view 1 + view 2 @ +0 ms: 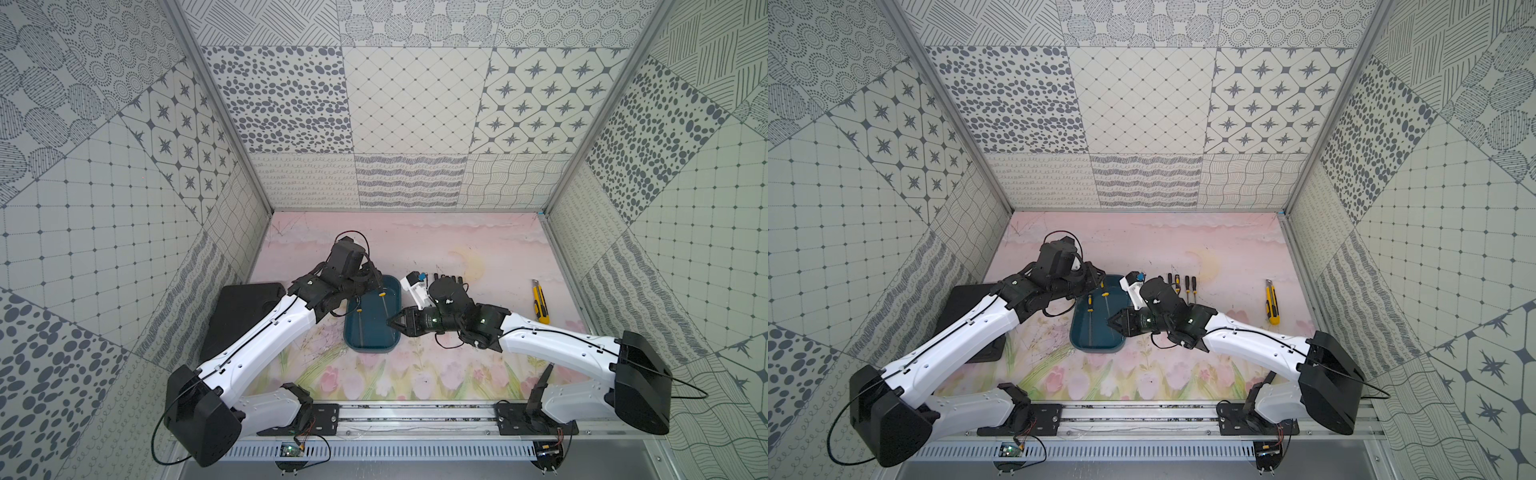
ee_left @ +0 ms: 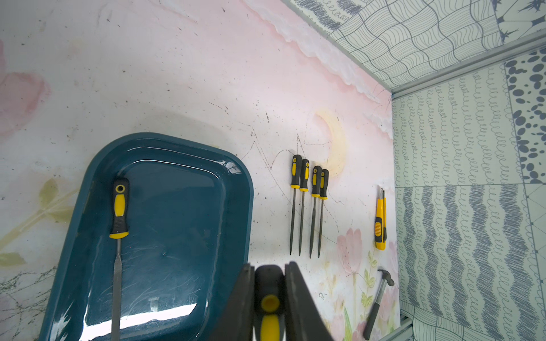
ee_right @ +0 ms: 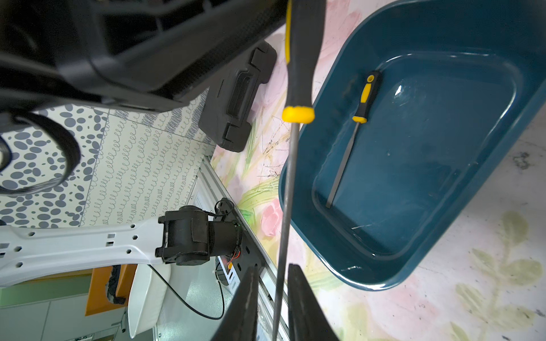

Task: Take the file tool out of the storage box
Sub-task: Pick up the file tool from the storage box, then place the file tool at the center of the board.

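Floral mat (image 2: 177,73): six files (image 2: 119,206), one box (image 2: 239,189)

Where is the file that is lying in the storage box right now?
In both top views the file lies flat inside the teal storage box, on its left side, handle toward the back.

File (image 2: 119,212) inside storage box (image 2: 236,189), perhaps leftward

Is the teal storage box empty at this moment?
No: the left wrist view shows one file tool lying flat inside the storage box.
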`<state>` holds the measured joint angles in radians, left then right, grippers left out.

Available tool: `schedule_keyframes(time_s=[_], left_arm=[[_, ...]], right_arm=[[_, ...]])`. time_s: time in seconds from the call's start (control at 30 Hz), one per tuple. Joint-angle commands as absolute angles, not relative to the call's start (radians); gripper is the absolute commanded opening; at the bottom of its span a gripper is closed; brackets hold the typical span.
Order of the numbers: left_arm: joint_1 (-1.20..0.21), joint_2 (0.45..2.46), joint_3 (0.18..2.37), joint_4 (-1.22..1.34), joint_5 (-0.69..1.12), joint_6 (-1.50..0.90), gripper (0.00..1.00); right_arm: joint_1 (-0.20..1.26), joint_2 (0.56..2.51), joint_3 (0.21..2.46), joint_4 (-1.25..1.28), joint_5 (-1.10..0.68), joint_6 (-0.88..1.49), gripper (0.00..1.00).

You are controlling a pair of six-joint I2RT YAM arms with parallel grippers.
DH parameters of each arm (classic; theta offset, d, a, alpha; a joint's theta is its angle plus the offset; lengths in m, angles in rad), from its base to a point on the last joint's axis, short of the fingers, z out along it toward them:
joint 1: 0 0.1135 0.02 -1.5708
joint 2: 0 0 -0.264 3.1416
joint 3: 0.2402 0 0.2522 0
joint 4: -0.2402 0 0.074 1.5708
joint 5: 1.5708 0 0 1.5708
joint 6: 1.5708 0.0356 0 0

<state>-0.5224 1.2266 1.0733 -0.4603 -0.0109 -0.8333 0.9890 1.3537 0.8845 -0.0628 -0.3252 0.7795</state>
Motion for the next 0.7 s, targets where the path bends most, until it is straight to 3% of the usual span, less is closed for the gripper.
schedule_keyframes(time_s=[0.0, 0.23, 0.47, 0.63, 0.67], left_arm=[[-0.508, 1.225, 1.086, -0.442, -0.022, -0.832, 0.03], [-0.504, 1.225, 1.088, -0.442, -0.019, -0.833, 0.03], [-0.502, 1.224, 1.079, -0.434, -0.017, -0.834, 0.03], [-0.498, 1.215, 1.074, -0.41, -0.013, -0.812, 0.15], [-0.496, 1.214, 1.076, -0.405, -0.013, -0.802, 0.23]], right_arm=[[0.997, 1.374, 0.905, -0.015, -0.334, 0.787, 0.2], [0.997, 1.379, 0.909, -0.015, -0.328, 0.786, 0.15], [0.997, 1.368, 0.916, -0.019, -0.302, 0.783, 0.01], [0.998, 1.353, 0.918, -0.055, -0.241, 0.772, 0.0], [0.997, 1.348, 0.915, -0.058, -0.224, 0.774, 0.0]])
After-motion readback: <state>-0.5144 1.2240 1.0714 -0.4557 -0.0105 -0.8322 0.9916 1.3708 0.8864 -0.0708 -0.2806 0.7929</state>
